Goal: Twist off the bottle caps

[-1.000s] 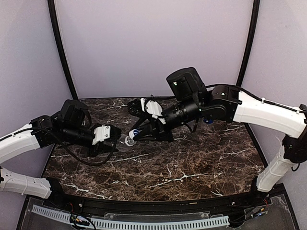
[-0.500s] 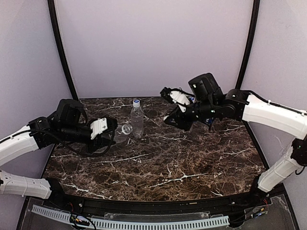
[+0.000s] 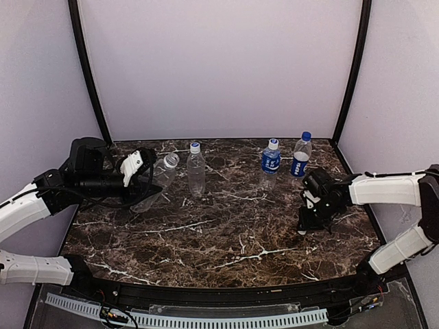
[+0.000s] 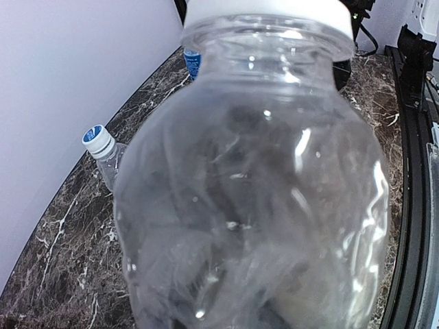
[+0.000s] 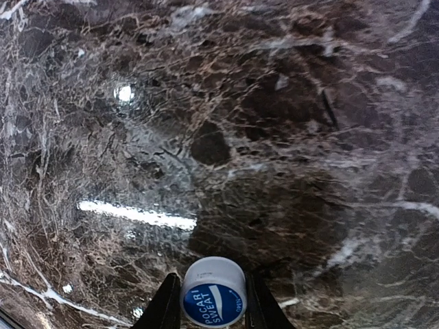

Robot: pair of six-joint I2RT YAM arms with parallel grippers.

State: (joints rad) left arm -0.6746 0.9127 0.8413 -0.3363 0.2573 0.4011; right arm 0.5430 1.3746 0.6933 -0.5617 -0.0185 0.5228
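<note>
My left gripper (image 3: 143, 181) is shut on a plain clear bottle (image 3: 155, 179) and holds it tilted at the table's left, mouth up-right and uncapped. That bottle (image 4: 254, 192) fills the left wrist view and hides the fingers; a white ring (image 4: 267, 9) shows at its neck. A second plain bottle (image 3: 195, 171) stands upright with a blue cap (image 3: 195, 146); it also shows in the left wrist view (image 4: 110, 156). Two blue-labelled bottles (image 3: 270, 163) (image 3: 300, 156) stand capped at the back right. My right gripper (image 3: 303, 229) points down at the table's right, shut on a white-and-blue cap (image 5: 213, 291).
The dark marble table (image 3: 233, 233) ends at a black front rail (image 3: 226, 296). Purple walls and two black corner poles (image 3: 89, 75) enclose the back and sides. The right arm's white link (image 3: 384, 186) lies along the right edge.
My right gripper swung from the middle back to the right front and came down close to the table with the cap. My left gripper drew the open bottle left and tilted it up.
</note>
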